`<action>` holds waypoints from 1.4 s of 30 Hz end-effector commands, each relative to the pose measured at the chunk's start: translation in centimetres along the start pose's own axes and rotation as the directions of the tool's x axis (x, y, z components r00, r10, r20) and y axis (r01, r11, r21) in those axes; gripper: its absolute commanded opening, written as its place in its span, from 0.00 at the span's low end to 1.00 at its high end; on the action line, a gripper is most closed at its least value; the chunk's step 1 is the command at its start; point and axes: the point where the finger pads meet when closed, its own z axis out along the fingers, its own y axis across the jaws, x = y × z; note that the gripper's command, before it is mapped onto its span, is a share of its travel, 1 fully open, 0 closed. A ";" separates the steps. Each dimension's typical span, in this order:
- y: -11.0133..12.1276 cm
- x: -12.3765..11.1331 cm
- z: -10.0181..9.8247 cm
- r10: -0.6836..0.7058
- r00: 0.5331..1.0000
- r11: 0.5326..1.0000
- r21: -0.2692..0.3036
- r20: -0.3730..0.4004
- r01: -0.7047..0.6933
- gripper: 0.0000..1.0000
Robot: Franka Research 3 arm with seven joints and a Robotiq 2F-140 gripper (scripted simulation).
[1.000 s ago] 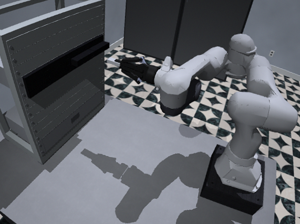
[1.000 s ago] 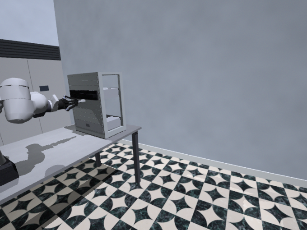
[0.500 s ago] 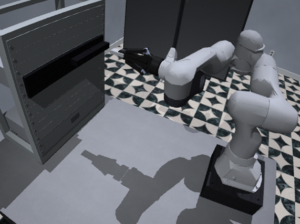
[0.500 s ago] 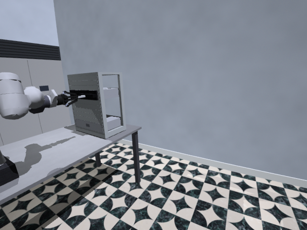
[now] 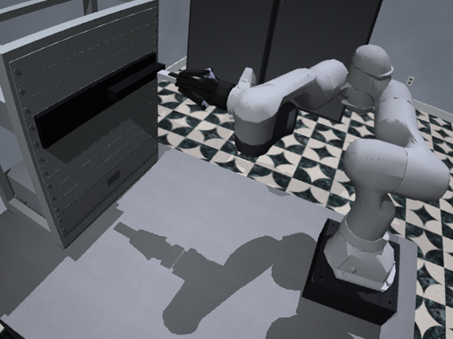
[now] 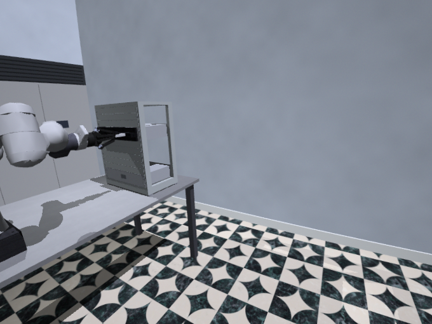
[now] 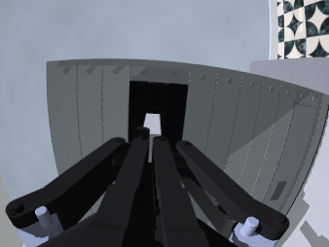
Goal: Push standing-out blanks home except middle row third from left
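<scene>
The grey open-frame rack stands at the left of the table. A black storage chassis runs as a dark band across its front. One drive blank stands out near the middle of the band, and another stands out at its far right end. My gripper is shut and empty, pointing level at the rack, with its pale fingertips at the right-end blank; I cannot tell whether they touch. The gripper is against the chassis front in the exterior view. In the wrist view the shut fingers point at the dark chassis.
A tall dark cabinet stands behind the arm. The robot base sits on a black block at the table's right. The rack is close to the table's far corner, above a checkered floor.
</scene>
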 end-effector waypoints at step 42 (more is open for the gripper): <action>0.7 -0.8 0.6 0.004 1.000 1.000 -0.007 0.006 -0.004 0.00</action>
